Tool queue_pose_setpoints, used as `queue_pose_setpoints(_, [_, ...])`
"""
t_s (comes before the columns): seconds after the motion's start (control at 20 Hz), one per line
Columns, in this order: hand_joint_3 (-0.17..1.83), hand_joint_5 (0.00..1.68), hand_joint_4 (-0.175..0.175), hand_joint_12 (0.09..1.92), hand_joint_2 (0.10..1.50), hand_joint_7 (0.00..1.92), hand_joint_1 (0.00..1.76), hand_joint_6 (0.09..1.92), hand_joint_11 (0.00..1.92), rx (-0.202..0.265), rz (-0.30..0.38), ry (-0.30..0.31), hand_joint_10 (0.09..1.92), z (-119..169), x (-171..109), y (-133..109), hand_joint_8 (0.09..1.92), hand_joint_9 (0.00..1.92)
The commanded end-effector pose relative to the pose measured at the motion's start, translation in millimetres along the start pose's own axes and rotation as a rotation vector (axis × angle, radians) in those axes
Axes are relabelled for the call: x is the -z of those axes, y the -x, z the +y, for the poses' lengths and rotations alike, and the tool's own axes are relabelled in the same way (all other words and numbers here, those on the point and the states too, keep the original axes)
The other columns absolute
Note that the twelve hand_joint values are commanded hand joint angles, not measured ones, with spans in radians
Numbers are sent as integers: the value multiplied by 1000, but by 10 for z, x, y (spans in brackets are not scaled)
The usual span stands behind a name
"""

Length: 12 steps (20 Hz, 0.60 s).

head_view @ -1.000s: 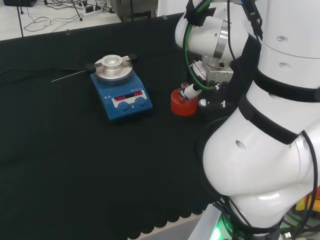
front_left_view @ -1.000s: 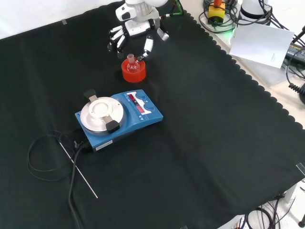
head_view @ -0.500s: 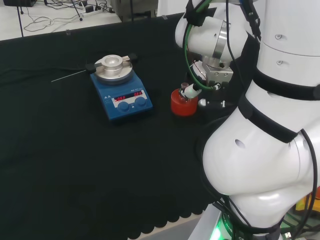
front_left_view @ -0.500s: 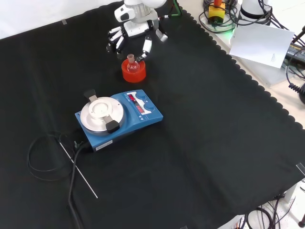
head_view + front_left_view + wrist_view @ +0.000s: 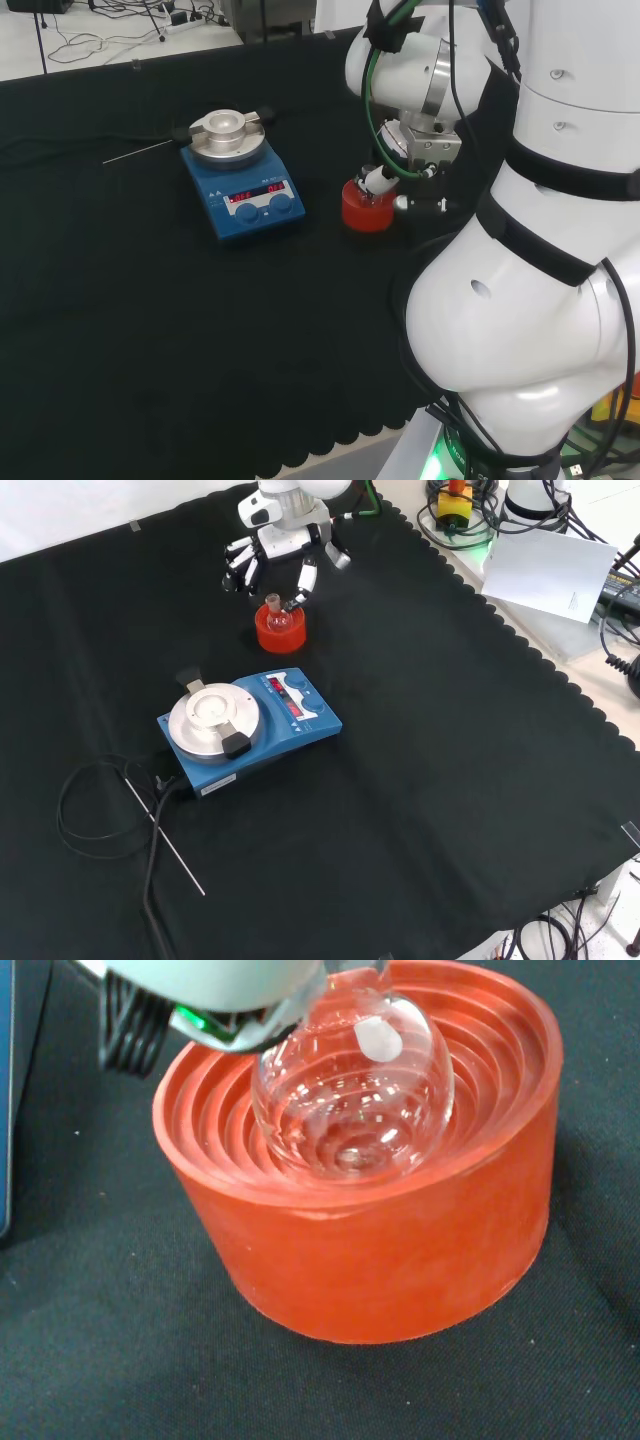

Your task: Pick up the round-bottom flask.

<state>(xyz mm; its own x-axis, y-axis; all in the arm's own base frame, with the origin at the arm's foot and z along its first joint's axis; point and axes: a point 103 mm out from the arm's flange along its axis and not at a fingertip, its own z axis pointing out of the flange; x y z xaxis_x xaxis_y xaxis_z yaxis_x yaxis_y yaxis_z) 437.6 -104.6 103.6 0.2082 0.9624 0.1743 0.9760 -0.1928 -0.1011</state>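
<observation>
1. The white arm reaches from the front view's top down toward the desk (image 5: 450,780).
2. The hand (image 5: 283,548) hangs palm down, its wrist above it.
3. Its fingers (image 5: 243,568) spread and point downward, slightly bent, with the thumb set apart on the front view's right.
4. In the head view the hand (image 5: 405,170) sits left of the big white links.

The flask (image 5: 352,1085) is clear glass with a round bulb, and it sits upright in the red ribbed stand (image 5: 380,1250) — the stand's rings show through the glass. A small white patch shows on the bulb's wall. In the front view the flask (image 5: 276,616) stands far on the cloth, left of the middle — its short neck points up.
</observation>
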Motion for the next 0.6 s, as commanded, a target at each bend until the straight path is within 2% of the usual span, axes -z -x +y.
queue_pose_setpoints(0.05, [585, 1000, -8, 1450, 713, 299, 997, 814, 91, 1, -29, 13, 675, 9, 25, -18, 701, 516])
queue_pose_setpoints(0.1, [480, 1051, 67, 1446, 786, 309, 1031, 824, 102, 0, -38, 23, 669, 7, 38, -23, 703, 529])
queue_pose_setpoints(0.15, [444, 1101, 94, 1436, 809, 330, 1063, 809, 124, -1, -45, 27, 656, 8, 54, -26, 700, 552])
queue_pose_setpoints(0.2, [460, 1135, 96, 1426, 802, 350, 1086, 799, 145, -5, -48, 29, 640, 7, 72, -28, 694, 573])
queue_pose_setpoints(0.3, [552, 1168, 79, 1410, 754, 378, 1112, 808, 179, -8, -52, 26, 617, 5, 117, -37, 685, 608])
queue_pose_setpoints(0.6, [677, 1175, 63, 1400, 692, 394, 1125, 856, 210, -12, -33, 20, 601, -15, 251, -24, 683, 633])
